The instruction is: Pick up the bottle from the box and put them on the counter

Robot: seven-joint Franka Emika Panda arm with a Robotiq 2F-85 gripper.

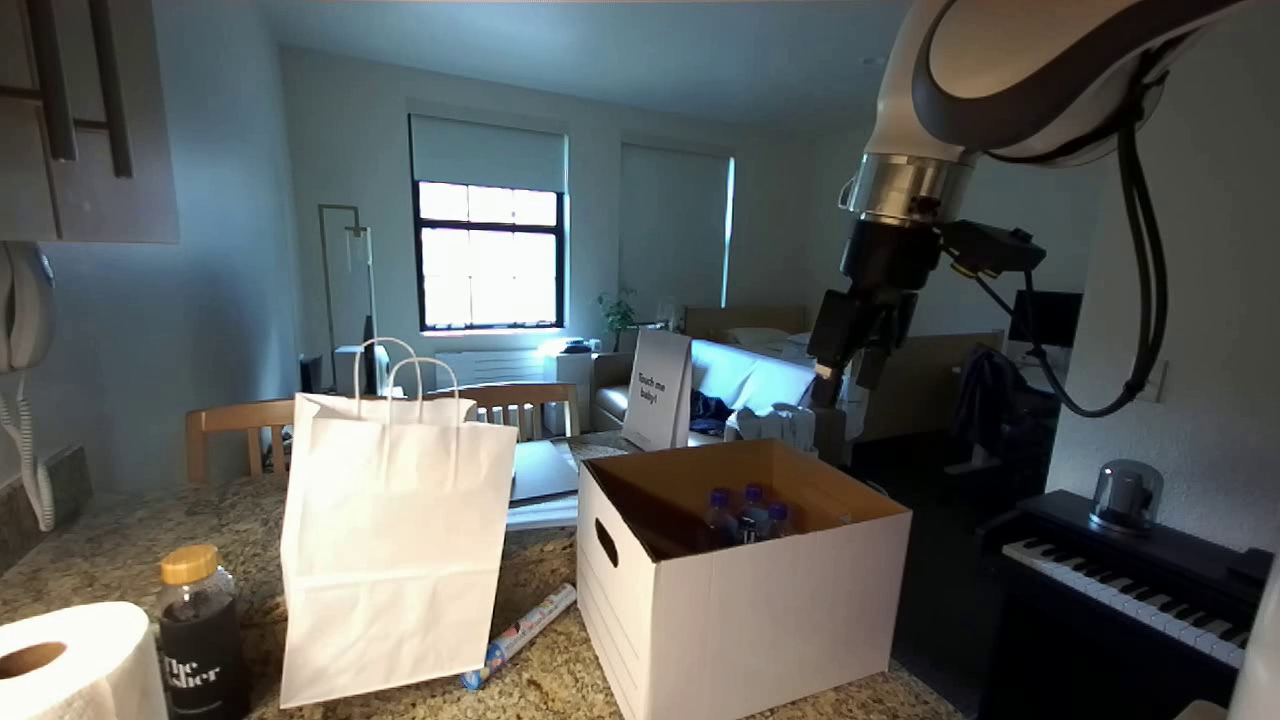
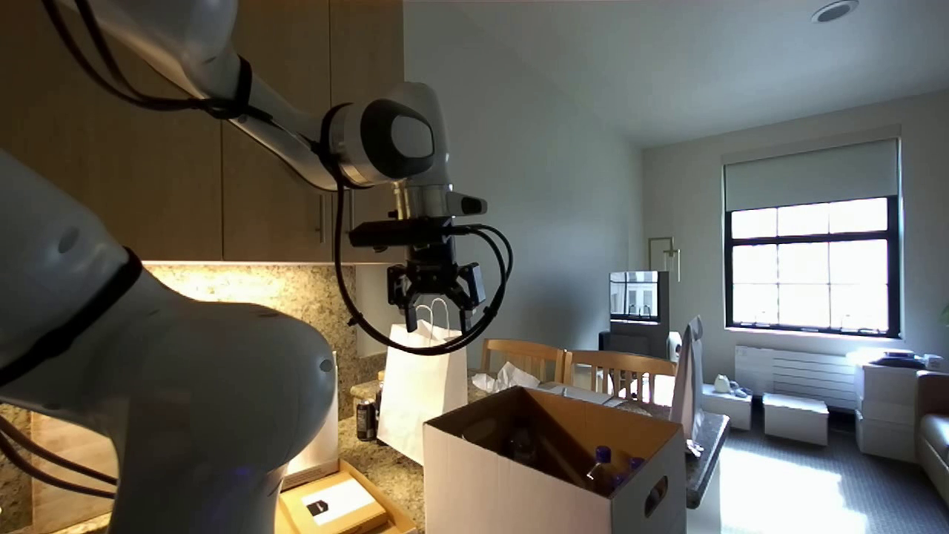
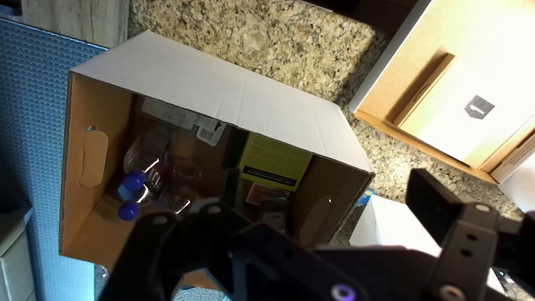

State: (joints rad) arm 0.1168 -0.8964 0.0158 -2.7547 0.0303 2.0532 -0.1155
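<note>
In an exterior view, box [image 1: 780,620] on the counter [image 1: 130,522], bottles [image 1: 720,518] inside it, bag [image 1: 395,550] left of the box, tube [image 1: 522,635] between them, jar [image 1: 203,640] left of the bag, paper roll [image 1: 100,670] left of the jar, sign [image 1: 656,395] behind the box.

your box [image 1: 770,610] is white, brown inside; the bottles [image 3: 144,162] clear, blue-capped; the counter [image 3: 250,46] speckled tan; your end effector [image 2: 438,326] black.

Both exterior views facing a window [image 1: 488,240], wrist view down into box [image 3: 225,90] (shared by all)
</note>
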